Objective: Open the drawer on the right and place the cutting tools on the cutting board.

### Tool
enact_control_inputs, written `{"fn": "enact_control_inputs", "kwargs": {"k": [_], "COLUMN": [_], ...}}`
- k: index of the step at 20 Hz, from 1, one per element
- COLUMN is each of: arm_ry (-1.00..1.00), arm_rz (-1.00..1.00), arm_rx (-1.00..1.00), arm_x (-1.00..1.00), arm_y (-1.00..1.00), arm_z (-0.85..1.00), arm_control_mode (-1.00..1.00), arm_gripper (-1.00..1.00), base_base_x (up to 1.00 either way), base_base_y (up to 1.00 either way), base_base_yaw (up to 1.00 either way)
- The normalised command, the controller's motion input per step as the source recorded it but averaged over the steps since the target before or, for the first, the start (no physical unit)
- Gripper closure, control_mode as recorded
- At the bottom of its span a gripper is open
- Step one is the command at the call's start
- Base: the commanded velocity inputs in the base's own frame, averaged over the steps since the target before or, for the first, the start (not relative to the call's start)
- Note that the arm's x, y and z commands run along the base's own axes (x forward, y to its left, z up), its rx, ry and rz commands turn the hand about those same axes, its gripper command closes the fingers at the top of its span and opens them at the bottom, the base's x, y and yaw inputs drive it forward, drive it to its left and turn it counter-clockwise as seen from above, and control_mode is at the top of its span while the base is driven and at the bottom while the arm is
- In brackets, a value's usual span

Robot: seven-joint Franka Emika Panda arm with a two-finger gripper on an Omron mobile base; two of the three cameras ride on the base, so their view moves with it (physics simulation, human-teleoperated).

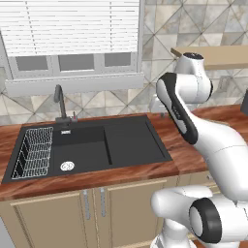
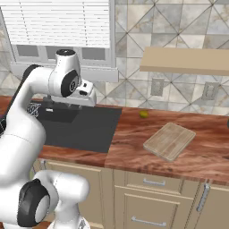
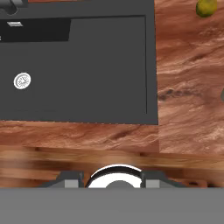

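Arm folded high over the sink, drawers shut, board waiting on the right.

From the hand view I look straight down on the black sink [image 3: 87,70], its right rim meeting bare wood counter [image 3: 188,96], with a small yellow-green fruit [image 3: 205,7] near the back wall. The gripper [image 3: 114,180] sits low in that view, fingertips apart with nothing between them, though how wide I cannot tell. The cutting board [image 2: 169,141] lies flat and angled on the counter right of the sink, open wood on all sides. The drawer [image 2: 153,182] below it is closed, handle flush. I see no readable labels or writing.
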Motion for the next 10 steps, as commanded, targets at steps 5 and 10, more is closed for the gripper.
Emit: {"fn": "enact_control_inputs", "kwargs": {"k": [5, 10], "arm_ry": [0.00, 0.00], "arm_rz": [-0.02, -0.26], "arm_rx": [0.07, 0.34], "arm_x": [-0.23, -0.55], "arm_y": [-0.36, -0.98], "arm_z": [-0.14, -0.44], "arm_control_mode": [-1.00, -1.00], "arm_gripper": [-1.00, -1.00], "base_base_x": [0.00, 0.00], "base_base_y": [0.00, 0.00], "base_base_yaw": [0.00, 0.00]}}
